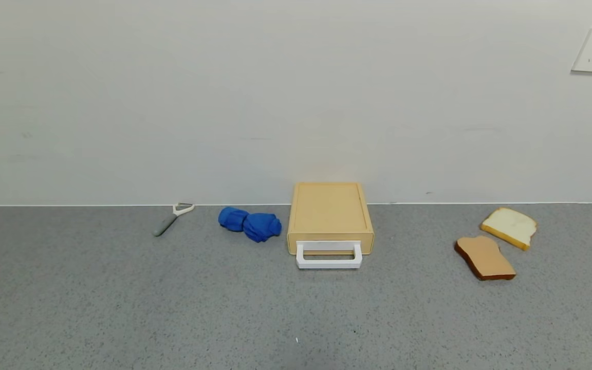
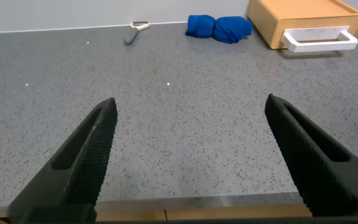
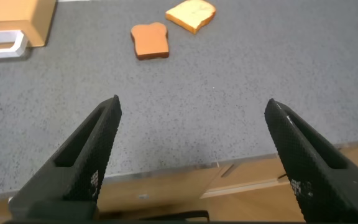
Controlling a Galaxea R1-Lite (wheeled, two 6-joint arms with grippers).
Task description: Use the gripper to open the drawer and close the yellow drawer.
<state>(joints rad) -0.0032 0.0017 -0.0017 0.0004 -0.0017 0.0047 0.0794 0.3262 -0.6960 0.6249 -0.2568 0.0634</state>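
Observation:
The yellow drawer is a flat pale yellow-tan case against the back wall at the middle of the grey counter. Its tray is pushed in, and the white loop handle sticks out toward me. It also shows in the left wrist view and at the edge of the right wrist view. My left gripper is open and empty over the counter's front edge, far from the drawer. My right gripper is open and empty over the front edge too. Neither arm shows in the head view.
A blue crumpled cloth lies just left of the drawer. A grey and white peeler lies farther left by the wall. A white bread slice and a brown toast slice lie at the right.

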